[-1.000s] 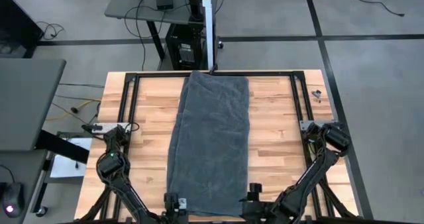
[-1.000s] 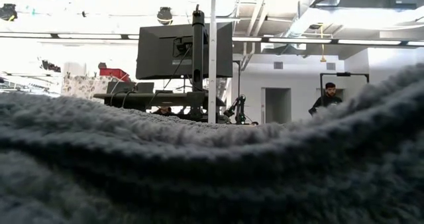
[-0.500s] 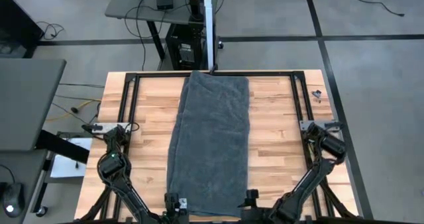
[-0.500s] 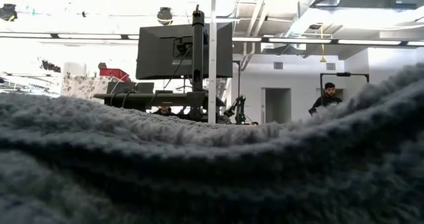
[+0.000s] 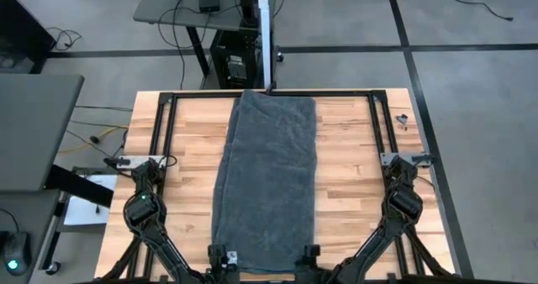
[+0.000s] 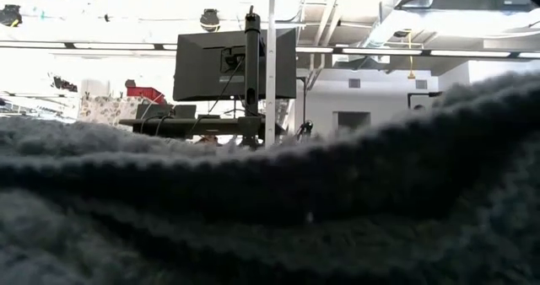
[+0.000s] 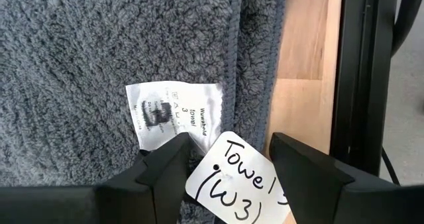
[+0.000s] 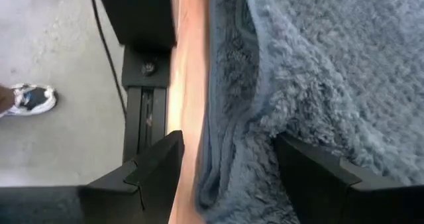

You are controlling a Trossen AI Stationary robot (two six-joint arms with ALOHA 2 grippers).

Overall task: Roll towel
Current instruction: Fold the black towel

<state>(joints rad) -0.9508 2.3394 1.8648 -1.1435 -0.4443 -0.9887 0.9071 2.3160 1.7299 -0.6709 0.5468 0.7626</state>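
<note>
The dark grey towel (image 5: 267, 183) lies flat and lengthwise down the middle of the table, from far edge to near edge. It fills the lower half of the low view (image 6: 270, 217). My left gripper (image 5: 220, 255) is open at the towel's near left corner. Its fingers stand either side of a white tag (image 7: 175, 111) and a square white label (image 7: 235, 181). My right gripper (image 5: 309, 253) is open at the near right corner, astride the towel's right edge (image 8: 232, 118), where the cloth is bunched in folds. My left gripper slants down from the near side over the towel's near left corner (image 7: 252, 85); whether its fingertips touch the cloth, I cannot tell. My right gripper slants down over the near right corner, one finger (image 8: 149, 168) over the bare wood, the other finger (image 8: 318, 174) over the towel. I cannot tell whether it touches.
Bare wooden table (image 5: 181, 149) lies on both sides of the towel, bordered by black frame rails (image 5: 160, 107). A small dark object (image 5: 402, 120) sits at the far right. A monitor on a stand (image 6: 234, 64) is beyond the far edge. A person's shoe (image 8: 30, 98) shows on the floor.
My right gripper has come down and moved toward the table's left, onto the towel's near right corner, still open. In the low view the towel's near part has heaved up on the right and now hides the room behind it.
</note>
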